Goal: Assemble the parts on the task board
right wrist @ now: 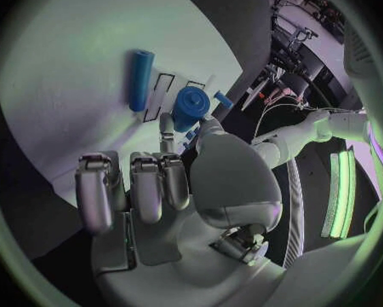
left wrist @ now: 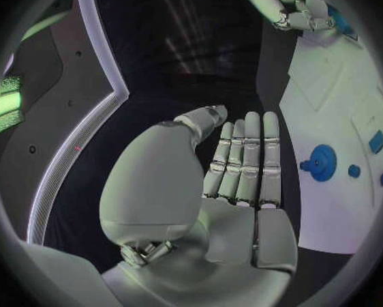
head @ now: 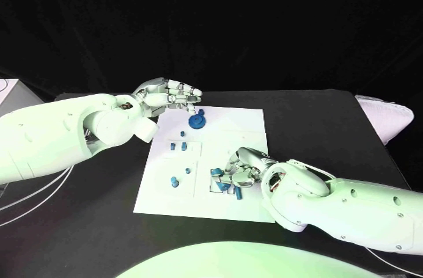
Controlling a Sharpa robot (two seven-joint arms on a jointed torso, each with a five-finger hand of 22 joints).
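Observation:
The white task board [head: 231, 136] lies mid-table. A round blue part [head: 197, 120] stands near its far left corner; it is also in the left wrist view [left wrist: 322, 162]. My left hand [head: 167, 96] hovers just beyond that corner with straight fingers [left wrist: 242, 157] and holds nothing. My right hand [head: 239, 171] is curled over a cluster of blue parts [head: 220, 185] near the board's front. There its thumb and one finger close on a round blue part [right wrist: 191, 106]. A blue cylinder [right wrist: 140, 78] lies beside it on the board.
Small blue pieces [head: 178, 146] stand in the board's left half, with more [head: 175, 181] nearer the front. A pale object [head: 388, 116] sits at the table's right edge and a white box [head: 9, 91] at the left. Cables [head: 26, 192] run under my left arm.

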